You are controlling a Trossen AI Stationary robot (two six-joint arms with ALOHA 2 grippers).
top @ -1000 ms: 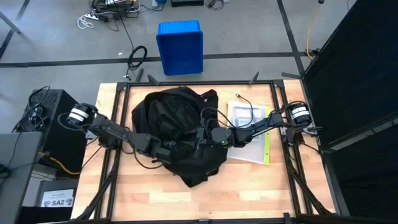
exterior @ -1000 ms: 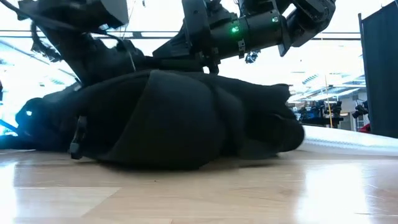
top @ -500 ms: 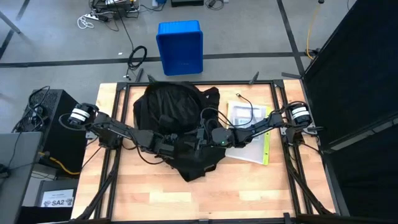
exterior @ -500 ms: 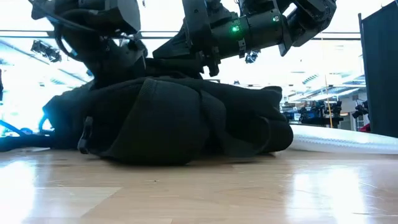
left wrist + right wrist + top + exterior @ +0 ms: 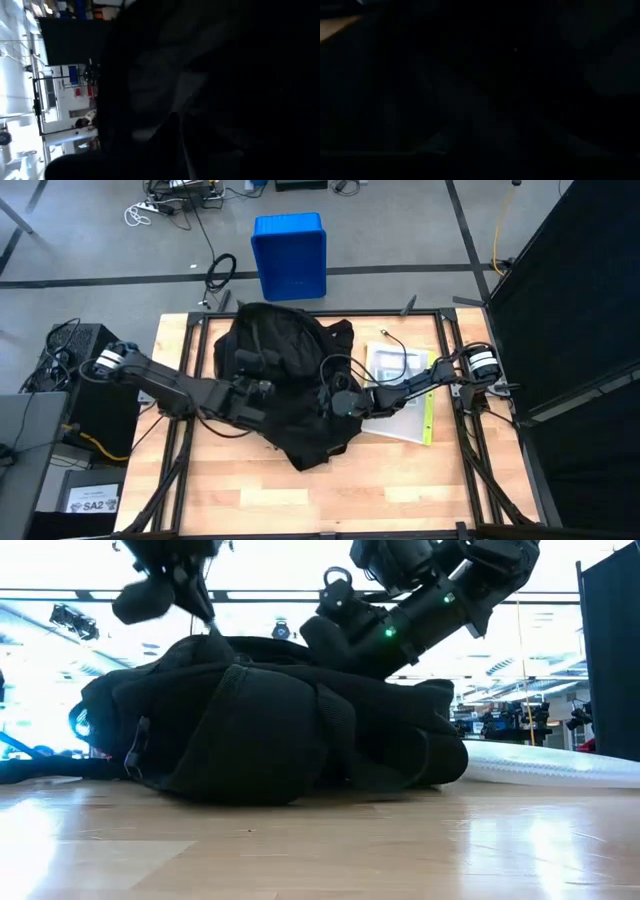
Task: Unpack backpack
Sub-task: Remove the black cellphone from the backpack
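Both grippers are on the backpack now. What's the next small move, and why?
Probably lift the left gripper a little to raise the fabric: it is shut on the backpack, which lies slumped with no opening showing. The right gripper presses against the bag's other side.

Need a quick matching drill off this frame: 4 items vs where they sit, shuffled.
Items:
1. backpack
2. blue bin
3. left gripper
4. clear plastic packet

Places:
A. on the floor beyond the table's far edge
B. flat on the table under the right arm
C. mid-table, slumped between both arms
D. on the backpack's left side

Pairs: 1-C, 2-A, 3-D, 4-B
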